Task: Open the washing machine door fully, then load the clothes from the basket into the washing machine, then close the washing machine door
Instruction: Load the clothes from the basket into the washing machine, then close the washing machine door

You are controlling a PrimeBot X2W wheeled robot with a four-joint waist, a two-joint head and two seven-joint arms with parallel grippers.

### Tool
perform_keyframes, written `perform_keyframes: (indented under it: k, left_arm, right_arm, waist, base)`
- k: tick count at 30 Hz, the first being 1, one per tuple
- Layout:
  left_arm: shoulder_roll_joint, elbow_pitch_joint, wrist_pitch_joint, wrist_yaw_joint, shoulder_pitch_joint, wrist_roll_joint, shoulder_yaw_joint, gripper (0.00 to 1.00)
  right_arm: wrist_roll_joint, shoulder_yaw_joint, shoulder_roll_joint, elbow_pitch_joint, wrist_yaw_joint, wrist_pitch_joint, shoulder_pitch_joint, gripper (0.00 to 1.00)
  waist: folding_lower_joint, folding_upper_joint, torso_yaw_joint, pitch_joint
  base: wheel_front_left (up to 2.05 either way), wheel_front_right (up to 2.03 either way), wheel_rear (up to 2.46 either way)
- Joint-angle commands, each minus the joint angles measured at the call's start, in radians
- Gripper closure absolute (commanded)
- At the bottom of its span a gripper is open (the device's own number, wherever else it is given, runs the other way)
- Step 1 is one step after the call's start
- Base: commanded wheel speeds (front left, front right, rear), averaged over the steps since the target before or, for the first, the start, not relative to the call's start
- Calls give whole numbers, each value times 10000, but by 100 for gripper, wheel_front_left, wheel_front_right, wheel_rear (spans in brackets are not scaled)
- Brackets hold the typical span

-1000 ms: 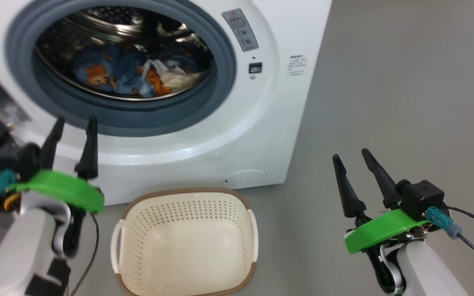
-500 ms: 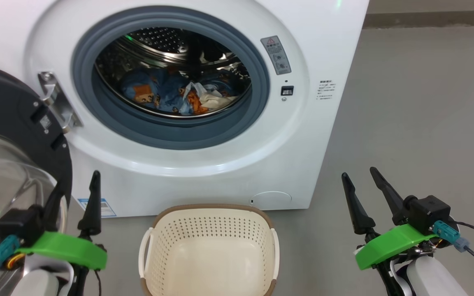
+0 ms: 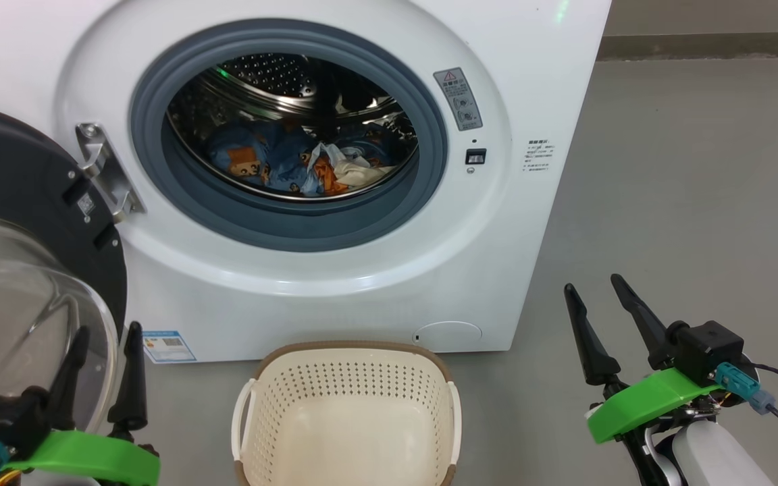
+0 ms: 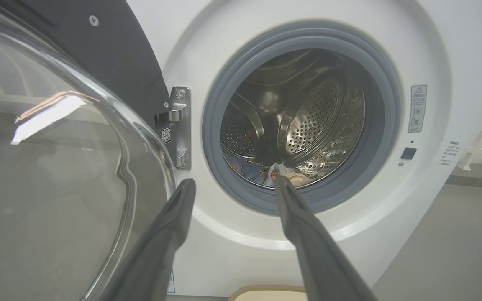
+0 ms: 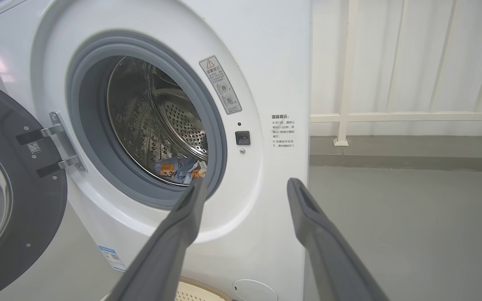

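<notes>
As loading stands: clothes point(image 3: 294, 162) in drum point(image 3: 261, 74), basket point(image 3: 348, 351) empty.
Washing machine door point(image 3: 17, 175): open at left, just beside left tool point(image 3: 108, 329); right tool point(image 3: 591, 282) well apart.
Tools: both spread wide, empty.

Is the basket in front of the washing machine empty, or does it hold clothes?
Empty: the basket shows a bare perforated inside; the clothes lie in the drum.

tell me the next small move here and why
Probably swing the left gripper round behind the large round black-ringed glass door and begin pushing it shut. The cream perforated plastic basket looks empty, the light blue bear-print clothes already lie inside the white front-loading washing machine, the door stands wide open, and that gripper is open, holding nothing.
</notes>
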Motion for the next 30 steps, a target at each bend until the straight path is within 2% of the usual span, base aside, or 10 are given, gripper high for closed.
perform_keyframes:
  k: [1,30]
  left_arm:
    - [312,-380,-64,-11,-160,-132,447,0]
    - [274,-327,-46,-410,179,-283,608,0]
  right_arm:
    - [181,231,-76,-250,44,-80,9,0]
    - [260,362,-112,-192,44,-80,-105,0]
  waist:
    - [0,0,7,-17]
    - [0,0,-73,-30]
  base:
    - [0,0,0]
    - [0,0,0]
